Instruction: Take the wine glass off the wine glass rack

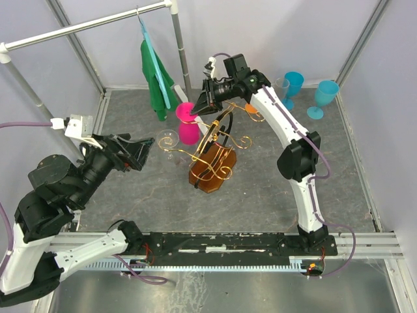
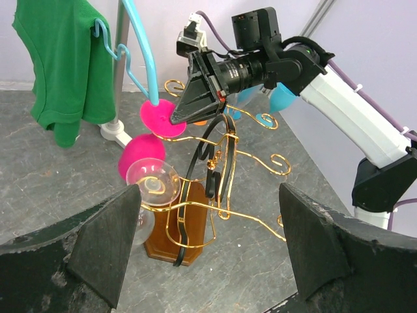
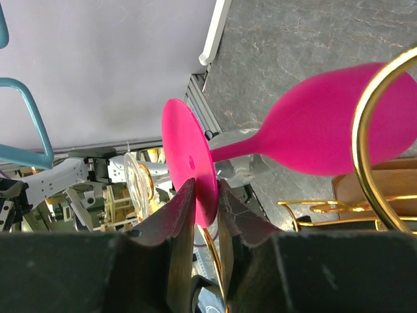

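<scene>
The gold curly-wire rack [image 1: 218, 153] with a black loop stands on its amber-brown base [image 1: 210, 175] mid-table. A pink wine glass [image 1: 189, 130] hangs bowl-down at its back left arm. My right gripper [image 1: 197, 106] is shut on the edge of the pink foot disc [image 3: 189, 163], one finger on each face. A clear wine glass [image 1: 168, 140] hangs bowl-down on the front left arm. My left gripper [image 1: 148, 149] is open and empty just left of it; in the left wrist view [image 2: 208, 241] the clear glass [image 2: 154, 184] sits by the left finger.
A green shirt [image 1: 156, 78] on a teal hanger hangs from the white rail [image 1: 85, 25] at the back left, its post [image 1: 181, 55] behind the pink glass. Two blue glasses [image 1: 324, 98] and a clear one [image 1: 281, 88] stand at the back right.
</scene>
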Controlling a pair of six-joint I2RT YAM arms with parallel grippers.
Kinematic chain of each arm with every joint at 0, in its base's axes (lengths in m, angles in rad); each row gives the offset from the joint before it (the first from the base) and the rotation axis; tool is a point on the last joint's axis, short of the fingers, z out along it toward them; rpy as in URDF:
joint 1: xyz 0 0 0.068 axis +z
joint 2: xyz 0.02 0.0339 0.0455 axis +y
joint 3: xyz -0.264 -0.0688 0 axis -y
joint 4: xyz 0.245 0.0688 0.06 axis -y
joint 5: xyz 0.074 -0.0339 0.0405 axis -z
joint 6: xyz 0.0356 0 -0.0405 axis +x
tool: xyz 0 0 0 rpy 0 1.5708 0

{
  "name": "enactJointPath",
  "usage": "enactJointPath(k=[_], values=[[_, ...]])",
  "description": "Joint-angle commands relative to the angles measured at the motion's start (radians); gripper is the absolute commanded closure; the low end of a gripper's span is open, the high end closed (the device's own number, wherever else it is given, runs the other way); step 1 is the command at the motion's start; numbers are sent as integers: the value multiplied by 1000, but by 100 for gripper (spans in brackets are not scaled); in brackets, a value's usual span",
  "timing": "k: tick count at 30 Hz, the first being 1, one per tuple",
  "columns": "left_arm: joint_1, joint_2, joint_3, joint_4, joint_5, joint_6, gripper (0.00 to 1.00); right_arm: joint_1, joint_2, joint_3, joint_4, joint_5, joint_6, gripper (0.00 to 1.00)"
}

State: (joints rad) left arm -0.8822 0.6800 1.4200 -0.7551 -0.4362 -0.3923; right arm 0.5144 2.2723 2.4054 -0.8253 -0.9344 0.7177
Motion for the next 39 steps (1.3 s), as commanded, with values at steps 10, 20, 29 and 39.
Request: enactJointPath(k=[10,20,29,39], values=[[2,-7,18,25,-6,-29,7,-38,-148,-115,119,-33,35,87],[2,-6,10,30,-7,-28,7,-30,-140,-162,227,-97,121,93],[2,-7,4,32,-14,-25,7,-15,-117,-142,224,-111,120,84],[2,-9,6,33,-15,-25,7,-11,-121,-146,273,-138,179,99]])
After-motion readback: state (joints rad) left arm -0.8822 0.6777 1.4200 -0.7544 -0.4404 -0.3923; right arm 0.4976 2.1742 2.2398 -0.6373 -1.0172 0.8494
